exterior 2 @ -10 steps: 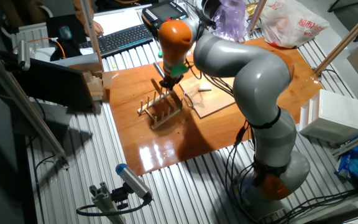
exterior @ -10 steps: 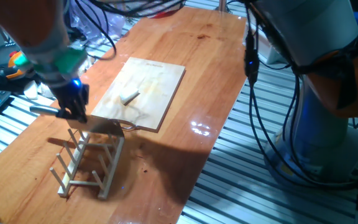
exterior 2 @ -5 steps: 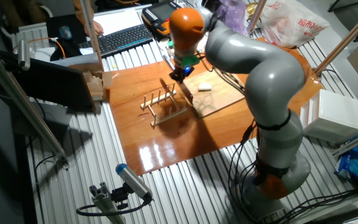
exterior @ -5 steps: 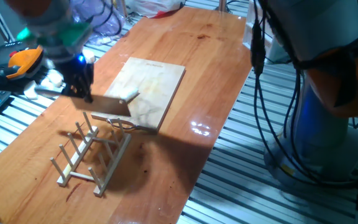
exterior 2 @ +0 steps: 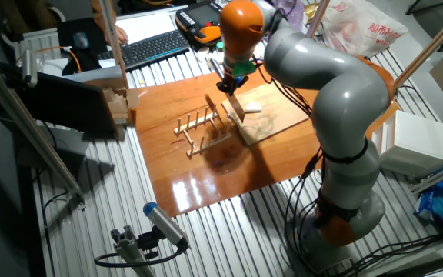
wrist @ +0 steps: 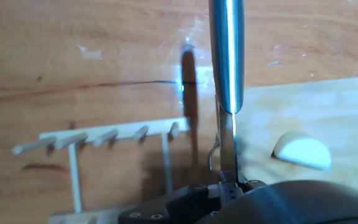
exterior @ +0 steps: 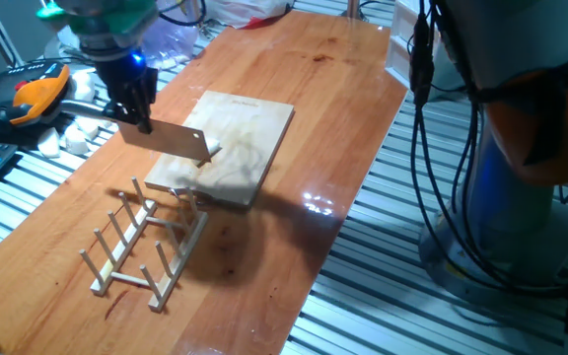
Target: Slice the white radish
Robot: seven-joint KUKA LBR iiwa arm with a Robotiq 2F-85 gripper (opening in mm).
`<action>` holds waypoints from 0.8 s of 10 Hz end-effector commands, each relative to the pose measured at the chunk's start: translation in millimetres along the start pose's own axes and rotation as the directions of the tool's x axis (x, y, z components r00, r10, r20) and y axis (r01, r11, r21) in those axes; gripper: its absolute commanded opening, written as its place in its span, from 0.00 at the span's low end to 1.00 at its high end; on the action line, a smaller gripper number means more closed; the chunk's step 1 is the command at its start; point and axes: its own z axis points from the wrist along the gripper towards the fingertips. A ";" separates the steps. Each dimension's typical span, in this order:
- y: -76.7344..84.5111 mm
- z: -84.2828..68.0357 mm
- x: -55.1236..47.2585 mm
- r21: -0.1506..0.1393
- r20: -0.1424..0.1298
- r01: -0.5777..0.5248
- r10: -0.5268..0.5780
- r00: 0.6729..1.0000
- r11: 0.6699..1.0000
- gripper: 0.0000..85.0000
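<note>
Steel knife (exterior: 171, 138) clamped in gripper (exterior: 134, 106) | blade over cutting board (exterior: 254, 133) | white radish (wrist: 302, 151) beside blade

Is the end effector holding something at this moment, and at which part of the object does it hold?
Yes. The end effector holds a knife by its blade near the handle, the broad blade sticking out above the cutting board.

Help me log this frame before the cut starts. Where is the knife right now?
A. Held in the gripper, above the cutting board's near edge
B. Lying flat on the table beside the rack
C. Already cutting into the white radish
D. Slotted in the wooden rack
A. The gripper is shut on the knife, whose blade hangs over the cutting board edge, clear of the rack and short of the white radish.
</note>
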 end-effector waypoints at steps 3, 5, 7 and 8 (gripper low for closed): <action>-17.3 14.5 3.3 -0.001 -0.011 0.000 0.000 1.000 1.000 0.00; -25.5 21.3 6.7 -0.027 -0.034 -0.001 0.000 0.999 1.000 0.00; -37.2 20.2 18.4 0.049 -0.023 -0.001 0.003 1.000 0.999 0.00; -38.6 20.7 21.6 0.016 -0.031 -0.004 0.005 1.000 1.000 0.00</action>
